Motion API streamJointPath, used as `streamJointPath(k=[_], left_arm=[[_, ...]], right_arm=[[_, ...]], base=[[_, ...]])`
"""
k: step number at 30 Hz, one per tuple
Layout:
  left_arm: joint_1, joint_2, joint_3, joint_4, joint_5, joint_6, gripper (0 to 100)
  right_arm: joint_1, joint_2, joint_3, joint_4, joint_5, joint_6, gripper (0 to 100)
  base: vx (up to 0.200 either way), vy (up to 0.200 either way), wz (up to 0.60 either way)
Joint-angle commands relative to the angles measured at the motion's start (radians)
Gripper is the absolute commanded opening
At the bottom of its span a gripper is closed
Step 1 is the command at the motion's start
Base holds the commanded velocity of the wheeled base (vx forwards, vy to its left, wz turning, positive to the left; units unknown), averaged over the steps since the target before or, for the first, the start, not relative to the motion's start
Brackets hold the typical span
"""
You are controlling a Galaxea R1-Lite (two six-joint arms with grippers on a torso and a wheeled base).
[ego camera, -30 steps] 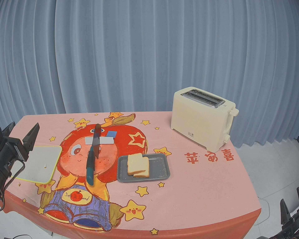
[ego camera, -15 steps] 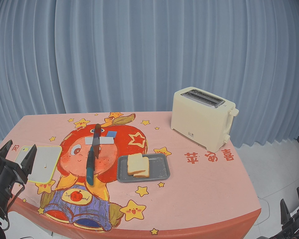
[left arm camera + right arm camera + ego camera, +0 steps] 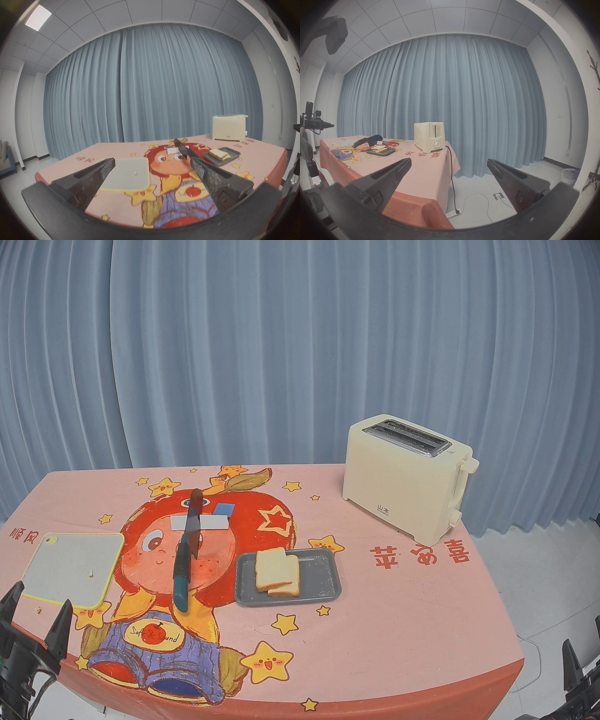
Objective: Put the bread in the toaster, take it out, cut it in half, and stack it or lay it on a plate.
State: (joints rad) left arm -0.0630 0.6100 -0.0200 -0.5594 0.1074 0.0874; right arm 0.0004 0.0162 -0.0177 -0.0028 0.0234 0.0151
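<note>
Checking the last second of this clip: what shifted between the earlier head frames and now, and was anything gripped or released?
The left gripper, open and empty, drew back from above the cutting board's left edge toward the robot, ending low by the table's near left corner. Nothing was gripped or released. The knife, the bread on the tray, the toaster and the right gripper stayed put.

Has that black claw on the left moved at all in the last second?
Yes. The left gripper has drawn back toward the robot, from the cutting board's left side to beyond its near edge.
</note>
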Motion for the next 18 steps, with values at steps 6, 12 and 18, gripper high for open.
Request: streamJointPath(k=[6, 12, 18], left_arm=[[-0.003, -0.512, 0.020, 0.475, 0.001, -0.006, 100], [-0.011, -0.512, 0.020, 0.536, -0.035, -0.115, 100], [-0.017, -0.510, 0.020, 0.556, -0.072, -0.089, 100]], right_arm=[[0.000, -0.009, 0.018, 0.000, 0.000, 0.000, 100], [0.001, -0.009, 0.018, 0.000, 0.000, 0.000, 100], [0.001, -0.009, 0.018, 0.000, 0.000, 0.000, 100]], base=[[0.000, 0.000, 0.00], [0.000, 0.000, 0.00], [0.000, 0.000, 0.00]])
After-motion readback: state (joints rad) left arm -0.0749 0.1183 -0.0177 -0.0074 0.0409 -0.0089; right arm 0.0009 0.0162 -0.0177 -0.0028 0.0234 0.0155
